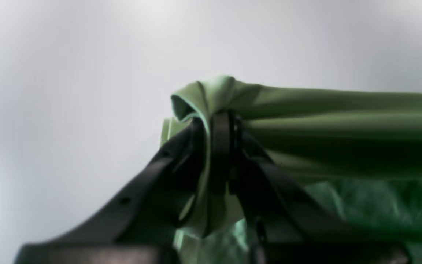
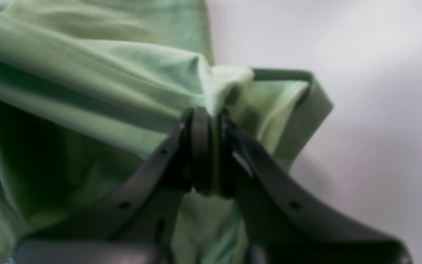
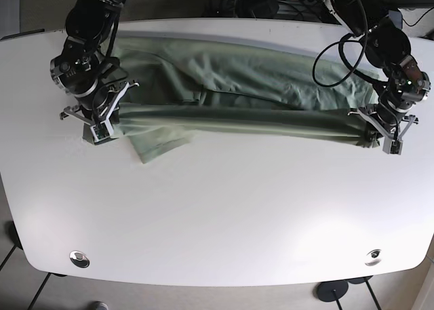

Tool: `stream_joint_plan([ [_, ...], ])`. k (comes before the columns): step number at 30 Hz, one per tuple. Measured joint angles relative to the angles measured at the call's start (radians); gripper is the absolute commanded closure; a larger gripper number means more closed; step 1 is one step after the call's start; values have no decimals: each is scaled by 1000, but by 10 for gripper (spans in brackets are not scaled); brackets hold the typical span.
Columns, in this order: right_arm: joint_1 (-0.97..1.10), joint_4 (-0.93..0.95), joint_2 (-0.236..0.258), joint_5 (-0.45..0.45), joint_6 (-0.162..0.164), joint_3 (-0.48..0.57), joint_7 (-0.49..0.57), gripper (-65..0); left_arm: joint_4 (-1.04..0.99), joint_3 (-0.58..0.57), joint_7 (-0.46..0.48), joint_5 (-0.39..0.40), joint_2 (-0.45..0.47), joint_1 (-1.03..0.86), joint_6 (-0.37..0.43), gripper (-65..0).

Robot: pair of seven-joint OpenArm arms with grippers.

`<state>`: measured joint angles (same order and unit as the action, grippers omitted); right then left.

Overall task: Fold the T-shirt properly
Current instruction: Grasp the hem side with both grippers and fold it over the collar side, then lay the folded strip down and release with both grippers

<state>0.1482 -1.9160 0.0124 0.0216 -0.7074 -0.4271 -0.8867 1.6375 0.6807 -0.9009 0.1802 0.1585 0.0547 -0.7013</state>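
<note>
Arms sit at opposite table (image 3: pixel 217 215) ends. Left gripper (image 3: pixel 381 135) and right gripper (image 3: pixel 102 123) each pinch the green T-shirt (image 3: pixel 258 86), its near edge pulled taut between them.

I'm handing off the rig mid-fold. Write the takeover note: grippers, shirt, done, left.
Left gripper: shut on the T-shirt, pinching a bunched edge.
Right gripper: shut on the T-shirt's opposite end.
Shirt: green, on the white table, its near edge pulled taut between both grippers; one sleeve sticks out toward the front near the right gripper.
Done: both ends gripped, edge raised.
Left: carry the fold over, lay it flat, finish folding.
</note>
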Motion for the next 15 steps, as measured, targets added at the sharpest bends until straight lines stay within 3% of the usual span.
stream_joint_plan([
  [5, 90, 0, -48, -1, 0, -37, 1, -21, 0, 42, 0, 1, -2, -80, -4, 0],
  [11, 135, 0, -60, -32, 1, -39, -1, -46, 0, 49, 3, -3, 0, -129, -4, 0],
  [13, 157, -5, -63, -117, 2, -69, 2, -151, 0, 47, 3, -8, 1, -129, -3, 0],
  [15, 183, -30, -64, -167, 4, -131, -2, -298, 0, 45, 3, -8, 6, -129, -3, 0],
])
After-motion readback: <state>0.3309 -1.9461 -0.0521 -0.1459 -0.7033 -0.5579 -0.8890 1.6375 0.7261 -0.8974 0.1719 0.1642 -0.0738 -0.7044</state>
